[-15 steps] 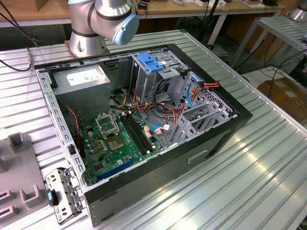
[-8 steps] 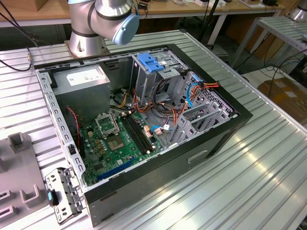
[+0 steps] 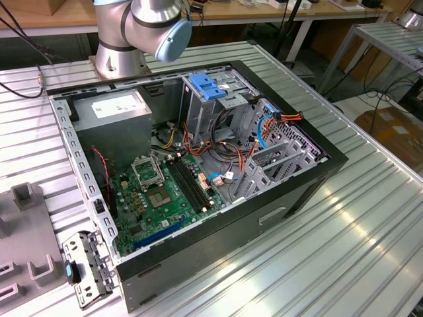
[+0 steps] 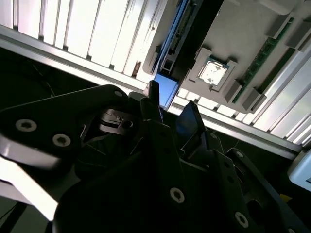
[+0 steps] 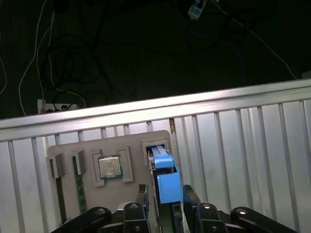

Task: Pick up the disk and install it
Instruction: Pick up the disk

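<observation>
**Exterior view:** high and set well back, looking obliquely down across the ribbed aluminium bench (image 3: 357, 231) onto the open black computer case (image 3: 218, 178). A grey moulded fixture plate (image 3: 26, 218) lies at the exterior view's left edge.

**First wrist view:** close, looking past the black gripper (image 5: 165, 196) onto that plate (image 5: 87, 145) beside the bench's edge.

**Second wrist view:** closer still, from the gripper's (image 4: 172, 99) opposite side.

**Shared field:** both wrist views show the plate (image 4: 243, 39) and its square silver processor chip (image 5: 110, 167) (image 4: 212, 72).

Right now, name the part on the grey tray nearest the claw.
The blue-framed disk, right at the claw; the square chip and green memory stick sit farther off.
</observation>
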Controlling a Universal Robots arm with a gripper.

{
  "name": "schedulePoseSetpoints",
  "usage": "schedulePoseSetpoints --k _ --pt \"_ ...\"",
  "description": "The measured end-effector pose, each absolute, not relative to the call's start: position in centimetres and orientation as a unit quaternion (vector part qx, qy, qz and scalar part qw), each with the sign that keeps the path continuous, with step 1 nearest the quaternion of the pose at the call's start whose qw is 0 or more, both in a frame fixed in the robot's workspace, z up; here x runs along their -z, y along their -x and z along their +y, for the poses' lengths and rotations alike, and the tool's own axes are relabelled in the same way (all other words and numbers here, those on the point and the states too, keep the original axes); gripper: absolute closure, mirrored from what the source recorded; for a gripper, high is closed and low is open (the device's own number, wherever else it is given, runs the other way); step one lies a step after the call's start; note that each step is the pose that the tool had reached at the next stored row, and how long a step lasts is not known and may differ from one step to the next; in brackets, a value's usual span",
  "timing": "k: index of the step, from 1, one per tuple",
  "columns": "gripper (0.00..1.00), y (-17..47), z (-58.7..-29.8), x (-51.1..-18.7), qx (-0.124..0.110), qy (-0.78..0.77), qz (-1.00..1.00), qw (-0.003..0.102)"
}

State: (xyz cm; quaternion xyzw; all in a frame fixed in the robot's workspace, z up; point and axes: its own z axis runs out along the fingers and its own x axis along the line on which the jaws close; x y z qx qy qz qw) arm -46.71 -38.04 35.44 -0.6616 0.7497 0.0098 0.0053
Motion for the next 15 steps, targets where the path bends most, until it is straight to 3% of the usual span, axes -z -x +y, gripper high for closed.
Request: schedulePoseSetpoints --k 9,10,12,15 --pt "0.58 47.1 -37.8 -34.4 -0.010 0.675 0.738 0.005" --pt "0.57 47.1 -37.8 -34.3 -0.010 0.675 0.738 0.005" --pt "0.44 47.1 -37.7 -34.0 -0.010 0.675 0.738 0.005" --pt "0.44 47.1 -37.7 -33.2 -0.010 0.676 0.737 0.005"
